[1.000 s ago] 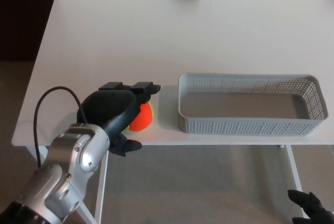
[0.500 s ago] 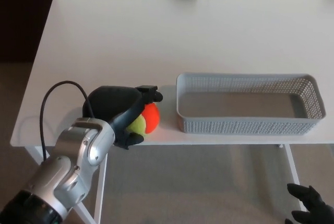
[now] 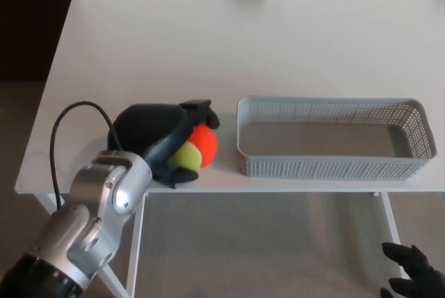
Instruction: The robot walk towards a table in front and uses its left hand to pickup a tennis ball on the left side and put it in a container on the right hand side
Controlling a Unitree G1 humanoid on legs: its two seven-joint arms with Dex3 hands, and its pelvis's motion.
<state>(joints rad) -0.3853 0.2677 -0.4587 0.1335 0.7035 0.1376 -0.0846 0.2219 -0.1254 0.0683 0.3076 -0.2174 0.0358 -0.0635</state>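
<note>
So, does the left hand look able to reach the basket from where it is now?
Probably yes. The left hand, shut on the ball, is just beside the basket, with only bare table between.

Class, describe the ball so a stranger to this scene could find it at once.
On the white table, look at the near edge just left of the grey mesh basket. The robot's black left hand grips the ball there; it alone is brightly coloured, half orange, half yellow-green.
</note>
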